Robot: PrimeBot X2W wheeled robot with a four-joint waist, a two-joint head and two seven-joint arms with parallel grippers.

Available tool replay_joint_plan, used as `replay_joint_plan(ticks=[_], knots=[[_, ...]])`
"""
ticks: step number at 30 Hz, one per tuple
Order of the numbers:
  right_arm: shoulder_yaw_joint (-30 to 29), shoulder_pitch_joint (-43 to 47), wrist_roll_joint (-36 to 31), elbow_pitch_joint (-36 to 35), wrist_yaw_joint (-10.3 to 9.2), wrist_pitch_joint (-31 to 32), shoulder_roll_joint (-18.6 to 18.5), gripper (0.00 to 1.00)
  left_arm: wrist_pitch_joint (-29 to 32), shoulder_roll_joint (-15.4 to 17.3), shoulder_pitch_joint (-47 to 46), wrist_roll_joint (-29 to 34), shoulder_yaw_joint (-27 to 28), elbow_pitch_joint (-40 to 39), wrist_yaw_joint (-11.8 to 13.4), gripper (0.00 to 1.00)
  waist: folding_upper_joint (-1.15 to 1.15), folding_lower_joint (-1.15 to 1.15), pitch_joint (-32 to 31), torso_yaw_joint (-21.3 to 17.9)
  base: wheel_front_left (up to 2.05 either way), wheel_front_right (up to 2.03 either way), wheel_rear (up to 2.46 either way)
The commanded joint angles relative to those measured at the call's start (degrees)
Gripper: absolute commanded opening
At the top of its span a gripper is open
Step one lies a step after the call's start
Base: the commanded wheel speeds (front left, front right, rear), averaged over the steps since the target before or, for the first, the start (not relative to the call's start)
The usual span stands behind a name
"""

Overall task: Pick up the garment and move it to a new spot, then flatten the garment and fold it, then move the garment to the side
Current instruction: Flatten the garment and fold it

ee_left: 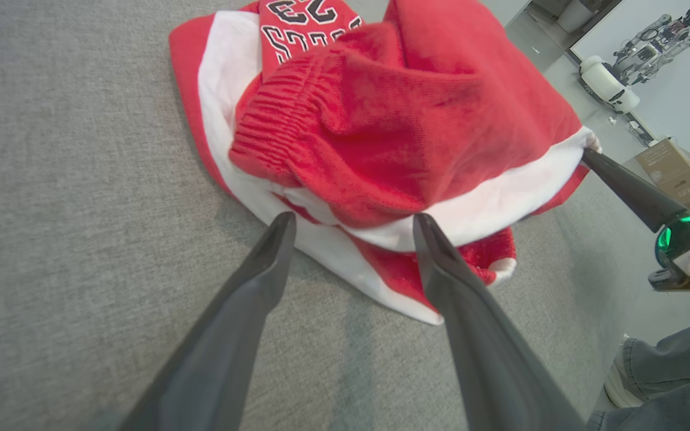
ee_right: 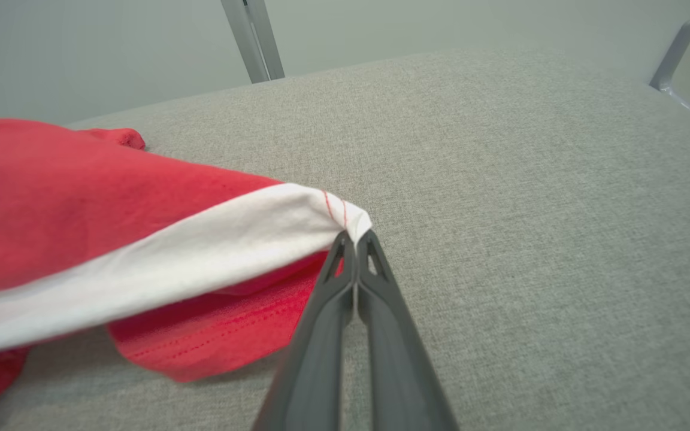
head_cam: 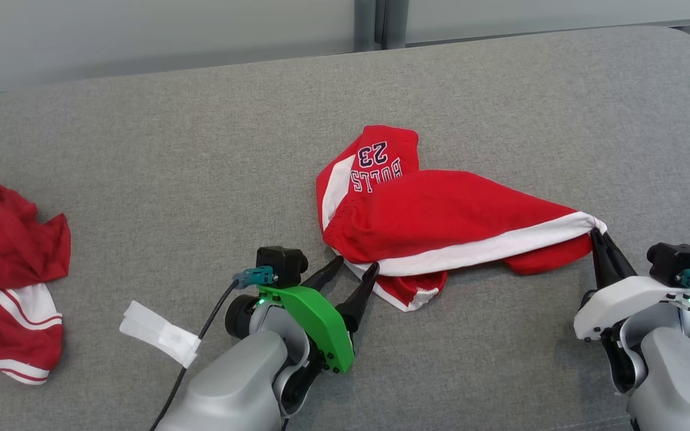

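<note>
The garment [head_cam: 441, 209] is a pair of red shorts with white stripes and "BULLS 23" lettering, crumpled on the grey cushioned surface [head_cam: 201, 149]. My right gripper [head_cam: 598, 234] is shut on the garment's white-striped right corner [ee_right: 345, 216], holding that corner lifted and stretched. My left gripper [head_cam: 356, 266] stands open at the garment's front left edge, its fingertips [ee_left: 282, 224] just touching the white hem with nothing held between them. In the left wrist view the garment [ee_left: 393, 131] bunches up just beyond the fingers, elastic waistband showing.
A second red and white garment [head_cam: 9, 281] lies crumpled at the far left edge. A white folded label [head_cam: 159, 332] hangs on the left arm's cable. Open grey surface extends behind and to the right. A person's leg in jeans [ee_left: 668, 371] shows at the side.
</note>
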Motion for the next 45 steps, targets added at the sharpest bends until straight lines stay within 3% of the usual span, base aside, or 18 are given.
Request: replay_joint_plan(ticks=[1, 4, 5, 6, 7, 8, 9, 21, 23, 28, 29, 34, 39, 42, 45], knots=[[0.2, -0.1, 0.5, -0.3, -0.04, -0.2, 0.0, 0.0, -0.5, 0.2, -0.9, -0.4, -0.4, 0.3, -0.1, 1.0, 0.0, 0.0, 0.0, -0.1, 0.0, 0.0, 0.0], [0.7, 0.1, 0.7, -0.5, -0.04, -0.2, -0.1, 0.0, -0.9, 0.1, -1.4, -1.0, -1.9, 0.6, -0.1, 0.98, 0.0, 0.0, -0.2, -0.3, 0.0, 0.0, 0.0], [0.9, 0.1, 0.9, -0.6, -0.04, -0.2, -0.1, 0.0, -1.0, 0.0, -1.2, -1.2, -2.6, 0.6, -0.1, 0.64, 0.0, 0.0, -0.2, -0.5, 0.0, 0.0, 0.0], [1.1, 0.0, 1.0, -0.8, -0.04, -0.2, -0.2, 0.0, -1.1, 0.0, -1.1, -1.6, -3.1, 0.6, -0.1, 0.38, 0.0, 0.0, -0.3, -0.5, 0.0, 0.0, 0.0], [1.3, -0.1, 1.1, -1.0, -0.04, -0.2, -0.2, 0.0, -1.2, 0.1, -1.1, -1.8, -3.4, 0.6, -0.1, 0.27, 0.0, 0.0, -0.4, -0.6, 0.0, 0.0, 0.0], [1.4, -0.1, 1.2, -1.3, -0.04, -0.2, -0.2, 0.0, -1.5, 0.1, -1.4, -1.9, -3.7, 0.5, -0.1, 0.08, 0.0, 0.0, -0.4, -0.7, 0.0, 0.0, 0.0], [1.7, -0.2, 1.4, -1.6, -0.04, -0.2, -0.3, 0.0, -1.6, 0.1, -1.8, -2.2, -3.7, 0.4, -0.1, 0.0, 0.0, 0.0, -0.5, -0.7, 0.0, 0.0, 0.0], [4.2, -1.3, 4.7, -9.2, -0.04, -0.2, -2.0, 0.0, -2.0, 2.1, -5.5, -1.6, -4.9, -2.6, -0.1, 0.0, 0.0, 0.0, -0.8, -0.3, 0.0, 0.0, 0.0], [6.4, -3.1, 7.4, -12.1, -0.02, -0.2, -3.0, 0.0, -1.8, 4.1, -7.9, -2.8, -4.6, -5.5, -0.1, 0.0, 0.0, 0.0, 0.0, -0.4, 0.0, 0.0, 0.0], [12.3, -15.3, 16.0, -18.6, -0.02, 6.1, -7.0, 0.0, 5.1, 13.8, -19.9, -5.4, -1.8, -14.1, -0.1, 0.0, 0.0, 0.0, 5.5, -1.6, 0.0, 0.0, 0.0], [12.3, -15.3, 16.0, -18.6, -0.02, 6.1, -7.0, 0.0, 5.1, 13.8, -19.9, -5.4, -1.8, -14.1, -0.1, 0.0, 0.0, 0.0, 5.5, -1.6, 0.0, 0.0, 0.0], [13.8, -34.1, 22.1, -19.0, -0.02, 13.8, -9.1, 0.0, 16.9, 19.9, -37.8, -5.3, 1.0, -17.2, 0.4, 0.0, 0.0, 0.0, 13.9, -0.8, 0.0, 0.0, 0.0], [10.8, -54.0, 20.6, -11.1, -0.02, 14.2, -7.4, 0.0, 21.2, 18.4, -55.0, -2.0, 3.4, -12.8, 3.1, 0.0, 0.0, 0.0, 21.6, 0.1, 0.0, 0.0, 0.0], [6.3, -65.2, 17.5, -4.2, -0.03, 9.5, -5.5, 0.0, 18.3, 16.1, -63.8, 2.8, 3.6, -8.9, 4.8, 0.0, 0.0, 0.0, 25.5, 1.0, 0.0, 0.0, 0.0], [3.3, -73.0, 14.2, 1.6, -0.03, 4.5, -4.0, 0.0, 14.4, 13.8, -69.4, 6.2, 3.6, -4.9, 4.8, 0.0, 0.0, 0.0, 28.3, 1.6, 0.0, 0.0, 0.0]])
